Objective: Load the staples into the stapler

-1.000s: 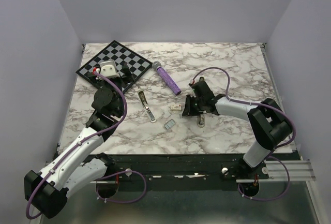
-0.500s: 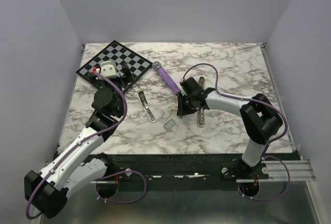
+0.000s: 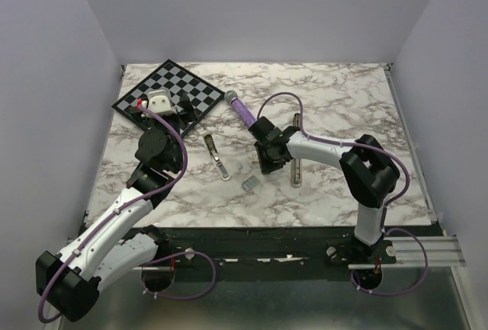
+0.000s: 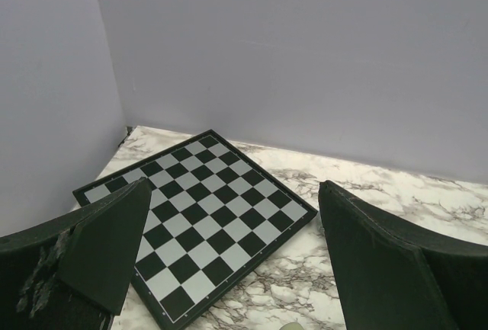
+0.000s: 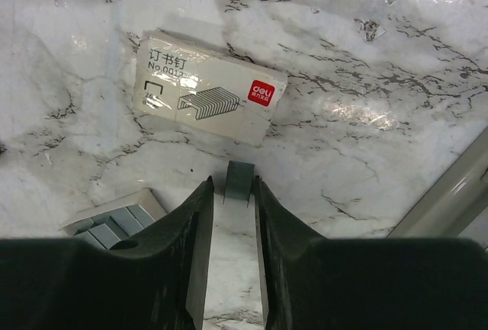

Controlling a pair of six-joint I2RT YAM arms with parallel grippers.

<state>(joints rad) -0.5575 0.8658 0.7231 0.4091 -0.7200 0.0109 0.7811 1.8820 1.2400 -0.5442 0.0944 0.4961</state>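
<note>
A marble table [image 3: 343,101] is seen from above, with a chessboard [image 3: 164,90] laid at its far left corner. The left gripper [image 4: 232,193] is held over the near part of the chessboard; its jaws are spread wide and nothing is held between them. The right gripper [image 5: 234,185] is lowered to the table near the middle, with its jaws set narrow. Two staplers are laid on the table: one stapler [image 3: 217,156] is left of the right gripper, and the second stapler [image 3: 296,170] is just to its right, partly covered by the arm. A purple microphone [image 3: 244,114] is laid just beyond the right gripper. A cream box [image 5: 206,97], printed with a drawing of staples, is laid flat just ahead of the fingertips. A staple block [image 3: 249,183] is found beside the right gripper, on its near left side. A smaller staple strip [image 5: 239,177] is flanked by the two fingertips on the table, between them and the box; a sliver of marble is seen between it and one finger, so it is not clamped
</note>
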